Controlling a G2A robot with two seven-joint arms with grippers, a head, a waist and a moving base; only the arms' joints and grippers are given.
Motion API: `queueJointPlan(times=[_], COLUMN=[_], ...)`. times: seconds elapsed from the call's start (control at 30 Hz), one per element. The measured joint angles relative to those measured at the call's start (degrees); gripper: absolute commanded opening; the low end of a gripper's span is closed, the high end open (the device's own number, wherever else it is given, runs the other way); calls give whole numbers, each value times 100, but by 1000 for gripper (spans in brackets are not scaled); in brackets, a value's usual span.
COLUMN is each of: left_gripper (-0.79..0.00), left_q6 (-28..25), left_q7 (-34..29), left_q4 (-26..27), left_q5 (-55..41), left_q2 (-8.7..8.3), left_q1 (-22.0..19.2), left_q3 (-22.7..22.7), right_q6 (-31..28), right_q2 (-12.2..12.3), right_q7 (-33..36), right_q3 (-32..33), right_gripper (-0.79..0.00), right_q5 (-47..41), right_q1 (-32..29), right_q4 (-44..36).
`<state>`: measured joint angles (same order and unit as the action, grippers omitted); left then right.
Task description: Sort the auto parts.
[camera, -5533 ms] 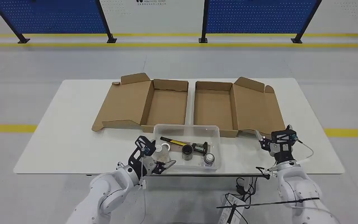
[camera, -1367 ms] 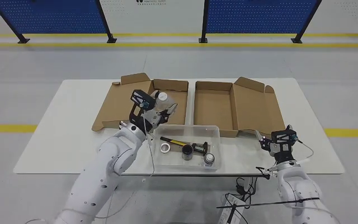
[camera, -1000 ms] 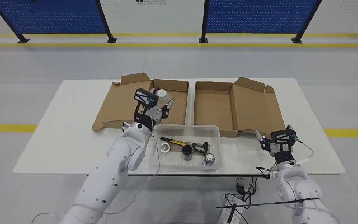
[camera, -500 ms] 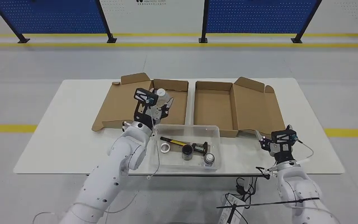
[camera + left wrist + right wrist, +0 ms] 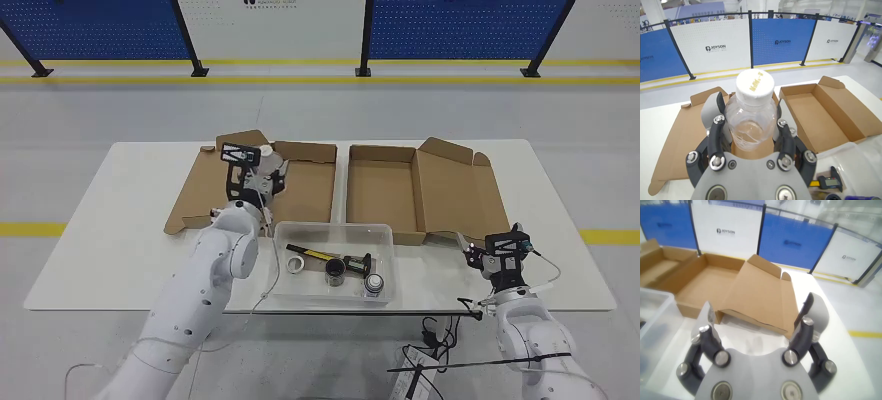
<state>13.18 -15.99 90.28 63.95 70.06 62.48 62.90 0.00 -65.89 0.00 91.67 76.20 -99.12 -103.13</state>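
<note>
My left gripper (image 5: 262, 166) is shut on a clear plastic bottle (image 5: 750, 121) with a white cap (image 5: 755, 84). It holds the bottle above the left cardboard box (image 5: 300, 192), near the fold between tray and lid. That box (image 5: 687, 132) lies under the bottle in the left wrist view. A clear plastic bin (image 5: 335, 228) at the table's front holds a caliper (image 5: 315, 252), a tape roll (image 5: 296, 264), a black cylinder (image 5: 335, 275) and a small bottle (image 5: 373, 285). My right gripper (image 5: 497, 250) stands open with nothing in it near the front right edge, fingers (image 5: 808, 304) spread wide.
A second open cardboard box (image 5: 385, 195) lies right of the first, its lid (image 5: 455, 195) slanting toward the right arm. In the right wrist view this lid (image 5: 761, 298) is just ahead of the gripper. Bare white table (image 5: 120, 230) surrounds the boxes.
My left arm carried the bottle up from the table's front to over the left box; in the last half second it shifted left and farther back. The right arm kept still.
</note>
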Motion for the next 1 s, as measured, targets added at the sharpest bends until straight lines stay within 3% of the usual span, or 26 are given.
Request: queueJointPlan(times=[0.53, 1.0], left_gripper=[-785, -785], left_q6=[-130, -181], left_q7=[-110, -161], left_q4=[-436, -1016], left_q5=[-359, -282], left_q2=[141, 243], left_q1=[107, -47], left_q3=[-115, -154], right_q6=[0, 0], right_q2=[0, 0], right_q7=[0, 0], right_q3=[0, 0], right_gripper=[0, 0], right_q5=[0, 0], right_q1=[0, 0], right_q4=[0, 0])
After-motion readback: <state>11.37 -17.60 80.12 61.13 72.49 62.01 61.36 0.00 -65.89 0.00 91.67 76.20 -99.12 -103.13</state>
